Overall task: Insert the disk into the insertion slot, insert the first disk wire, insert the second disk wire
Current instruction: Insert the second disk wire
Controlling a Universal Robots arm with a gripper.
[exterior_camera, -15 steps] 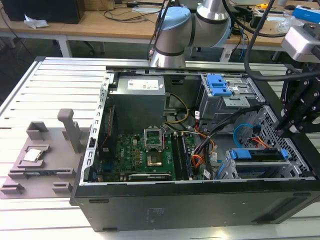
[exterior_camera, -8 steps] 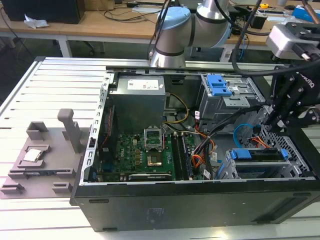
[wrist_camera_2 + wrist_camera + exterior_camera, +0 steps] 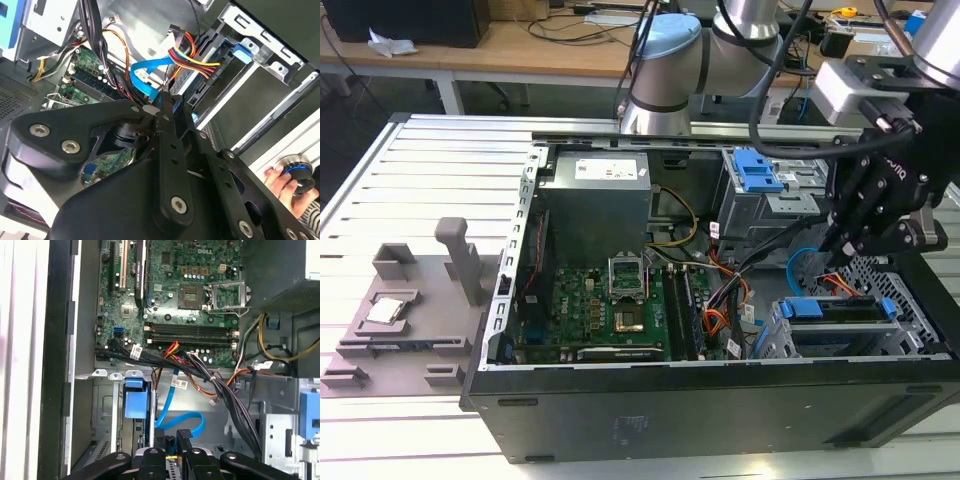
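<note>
1. The gripper (image 3: 842, 240), black with jointed metal links, hangs inside the open computer case (image 3: 720, 400) above the drive cage.
2. In the second wrist view its fingers (image 3: 167, 107) are pressed together on the black plug of a flat blue cable (image 3: 145, 75).
3. The disk (image 3: 830, 310), framed in glossy blue plastic, sits in the insertion slot (image 3: 840, 340), a silver sheet-metal bay at the exterior view's right.
4. A green circuit board (image 3: 610, 310) lies flat on the case floor.
</note>
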